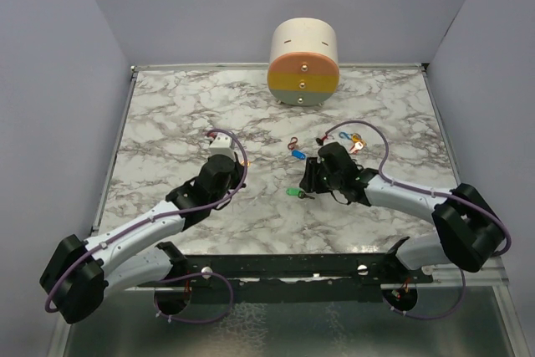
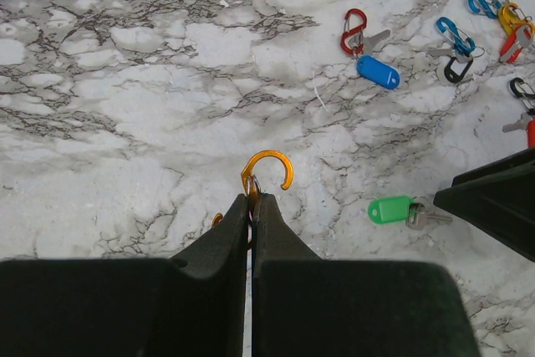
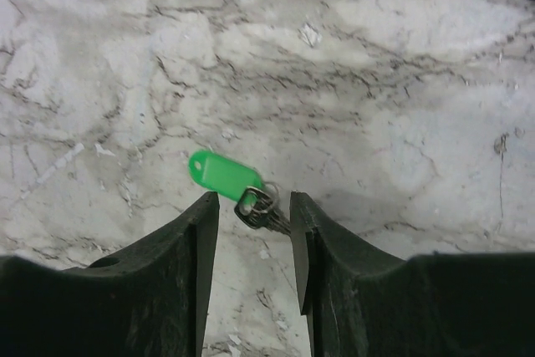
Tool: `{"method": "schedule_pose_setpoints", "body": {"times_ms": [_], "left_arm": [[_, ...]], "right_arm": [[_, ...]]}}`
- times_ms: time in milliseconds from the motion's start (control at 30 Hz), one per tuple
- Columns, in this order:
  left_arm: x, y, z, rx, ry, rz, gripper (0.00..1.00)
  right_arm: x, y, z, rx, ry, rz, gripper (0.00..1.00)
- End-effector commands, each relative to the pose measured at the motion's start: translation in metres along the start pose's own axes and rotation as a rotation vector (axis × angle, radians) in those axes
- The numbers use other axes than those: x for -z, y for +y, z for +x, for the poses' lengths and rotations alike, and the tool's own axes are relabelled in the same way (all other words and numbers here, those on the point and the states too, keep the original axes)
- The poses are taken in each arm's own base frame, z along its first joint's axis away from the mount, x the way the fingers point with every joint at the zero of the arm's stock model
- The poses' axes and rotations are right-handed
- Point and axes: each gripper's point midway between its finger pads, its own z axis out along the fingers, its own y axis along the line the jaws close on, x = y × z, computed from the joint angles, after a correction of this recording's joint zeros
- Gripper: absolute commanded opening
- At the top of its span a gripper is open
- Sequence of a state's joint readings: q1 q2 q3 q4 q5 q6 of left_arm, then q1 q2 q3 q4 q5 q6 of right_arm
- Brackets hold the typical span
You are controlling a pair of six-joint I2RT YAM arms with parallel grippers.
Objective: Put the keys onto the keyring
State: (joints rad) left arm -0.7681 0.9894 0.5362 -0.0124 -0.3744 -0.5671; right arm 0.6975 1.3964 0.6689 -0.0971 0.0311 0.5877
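My left gripper [image 2: 252, 198] is shut on the keyring [image 2: 276, 159], an orange hooked clip that sticks out past its fingertips well above the marble. In the top view this gripper [image 1: 238, 175] sits left of centre. A key with a green tag [image 3: 224, 177] lies flat on the table. My right gripper [image 3: 255, 206] is open and low over it. The key's dark metal head lies between the fingers, and its blade reaches the right finger [image 3: 299, 223]. The same green key [image 2: 390, 210] [image 1: 294, 192] lies right of the keyring. More keys lie beyond: a blue-tagged one [image 2: 378, 71] and a red-tagged one [image 1: 358, 138].
Loose wire clips lie among the far keys: red [image 2: 354, 29], blue [image 2: 456, 35], black [image 2: 458, 68] and orange [image 2: 512, 18]. A round drum [image 1: 303, 63] with orange, yellow and grey bands stands at the back. Grey walls enclose the marble table [image 1: 167, 123].
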Motion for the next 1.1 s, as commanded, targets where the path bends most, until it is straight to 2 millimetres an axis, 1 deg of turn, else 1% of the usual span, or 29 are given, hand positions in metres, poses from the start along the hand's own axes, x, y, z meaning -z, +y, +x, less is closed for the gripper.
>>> {"method": "schedule_pose_setpoints", "body": {"times_ms": [0,100,233,567,1067], "left_arm": [[-0.003,-0.003,0.003,0.007,-0.003,0.014,0.00],[-0.003,-0.004,0.004,0.007,-0.002,0.016,0.00],[-0.003,-0.004,0.005,0.006,0.000,0.018,0.00],[-0.004,-0.001,0.008,0.002,0.003,0.012,0.00],[-0.001,0.000,0.007,0.004,0.001,0.012,0.00]], "right_arm": [[0.006,-0.012,0.017,-0.044,0.016,0.035,0.40],[0.004,-0.013,0.024,-0.057,0.027,0.029,0.39],[0.000,-0.013,0.027,-0.065,0.032,0.024,0.38],[-0.008,-0.007,0.028,-0.072,0.044,-0.004,0.36],[-0.015,0.004,0.029,-0.093,0.059,-0.052,0.36]]}}
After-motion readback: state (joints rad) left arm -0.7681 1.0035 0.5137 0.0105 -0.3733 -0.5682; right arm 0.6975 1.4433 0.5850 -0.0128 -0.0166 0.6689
